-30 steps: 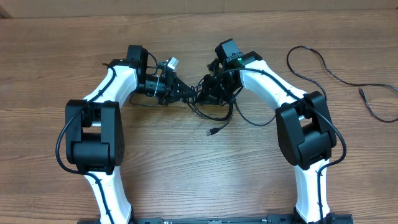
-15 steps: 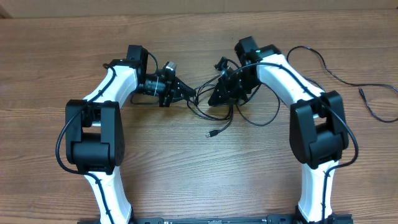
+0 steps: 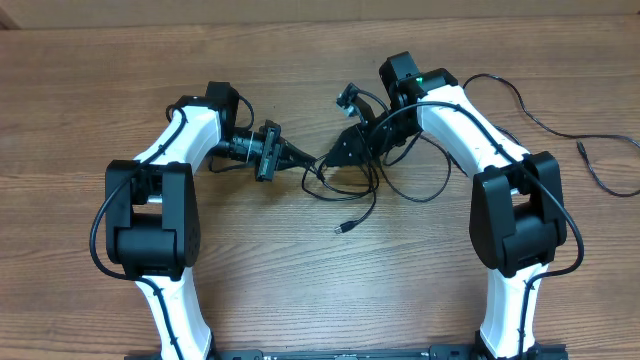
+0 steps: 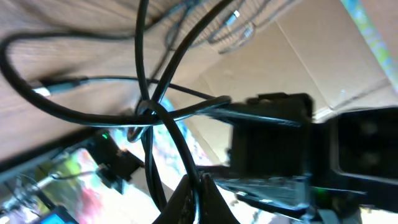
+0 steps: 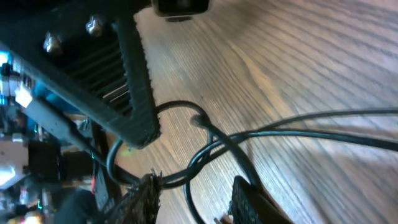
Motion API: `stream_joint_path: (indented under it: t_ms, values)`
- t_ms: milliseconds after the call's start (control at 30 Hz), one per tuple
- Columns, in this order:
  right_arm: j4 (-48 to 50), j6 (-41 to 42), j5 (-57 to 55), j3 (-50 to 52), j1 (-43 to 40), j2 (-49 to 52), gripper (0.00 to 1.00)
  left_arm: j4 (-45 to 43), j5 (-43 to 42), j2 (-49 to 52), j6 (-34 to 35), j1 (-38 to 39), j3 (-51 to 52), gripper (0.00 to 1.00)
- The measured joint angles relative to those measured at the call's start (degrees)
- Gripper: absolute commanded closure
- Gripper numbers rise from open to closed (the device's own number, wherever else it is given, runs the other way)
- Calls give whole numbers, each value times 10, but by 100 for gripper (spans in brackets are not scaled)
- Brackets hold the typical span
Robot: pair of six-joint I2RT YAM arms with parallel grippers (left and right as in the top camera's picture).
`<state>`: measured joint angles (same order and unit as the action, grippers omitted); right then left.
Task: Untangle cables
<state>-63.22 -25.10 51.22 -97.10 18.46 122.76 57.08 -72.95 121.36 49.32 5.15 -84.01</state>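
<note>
Wooden table (image 3: 300, 290), seen from overhead. My left gripper (image 3: 304, 157) is clamped on the cables (image 3: 345, 185), which are knotted between both arms at centre. My right gripper (image 3: 330, 158) stands apart around a strand. Risk: the freed strand may drop, retightening the knot. A second earlier, my right gripper was closed.
</note>
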Motion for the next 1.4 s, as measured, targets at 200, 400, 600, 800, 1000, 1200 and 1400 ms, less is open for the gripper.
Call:
stream_joint_path:
  t_ms: [200,400,600,800,1000,1200,1400]
  values:
    - [-140,-252,53,0,0,0,65,-1,-65,0,12,0,0,96]
    - [-138,-381,89,-1,0,0,71,-2,-78,0,13,0,0,96]
    - [-91,-417,99,-1,0,0,65,-3,-92,0,4,0,0,96]
    - [-63,-429,103,-1,0,0,63,-3,-98,0,0,0,0,96]
    - [-66,-431,103,-1,5,0,64,-3,-99,0,0,0,0,96]
    - [-54,-436,94,-1,24,0,96,-3,-100,0,0,0,0,96]
    - [-54,-437,68,-2,30,0,96,-3,-92,0,-2,0,0,96]
